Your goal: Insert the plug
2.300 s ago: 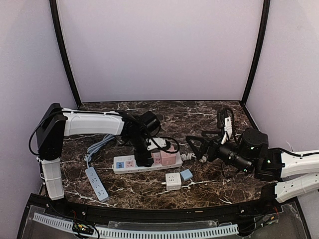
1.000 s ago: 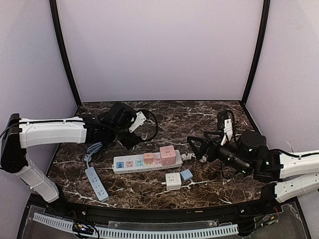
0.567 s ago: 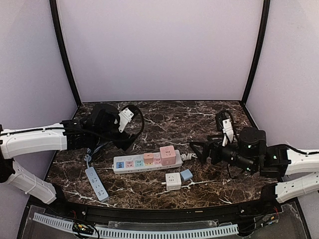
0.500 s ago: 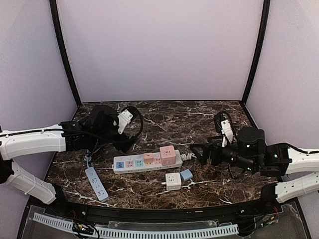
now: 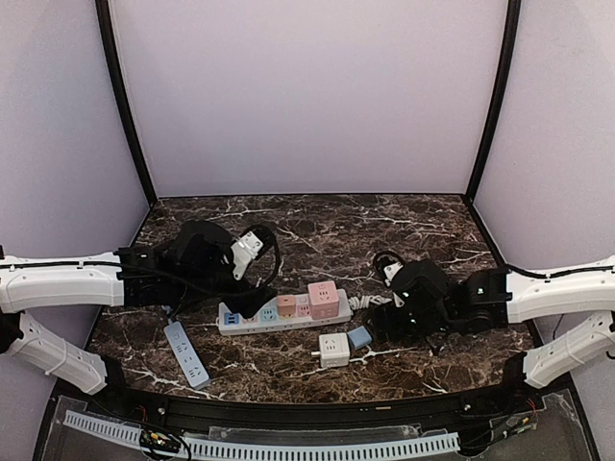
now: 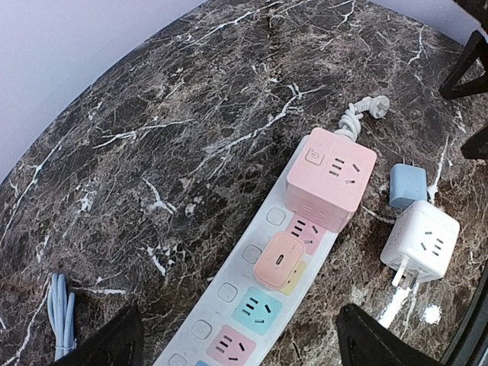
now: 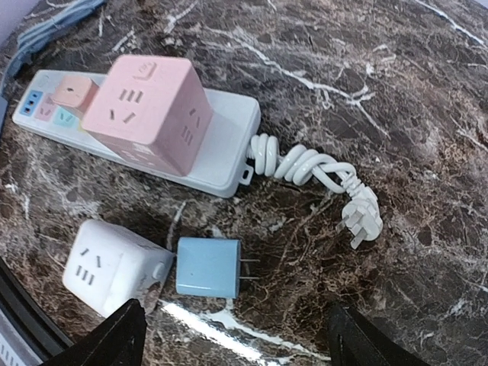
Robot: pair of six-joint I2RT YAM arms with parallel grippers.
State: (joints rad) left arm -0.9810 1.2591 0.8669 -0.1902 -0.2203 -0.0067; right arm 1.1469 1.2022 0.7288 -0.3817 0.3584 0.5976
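Dark marble desk (image 5: 384, 226), lilac walls (image 5: 307, 96). Left hand (image 6: 242, 341) is held wide and empty over the long white power strip (image 6: 229, 305), where a pink cube adapter (image 6: 332, 179) is already seated. Small blue square plug (image 7: 207, 267) and white cube adapter (image 7: 107, 263) are laid loose just in front, unplugged. Right hand (image 7: 232, 335) is spread wide, empty, above them. Step judged: approach to grasp; a centred close on one plug is called for next.

marble table (image 5: 384, 216) | power strip (image 7: 229, 145) | white cube (image 7: 114, 263) | blue plug (image 7: 207, 267) | second strip (image 5: 185, 353), perhaps bluish
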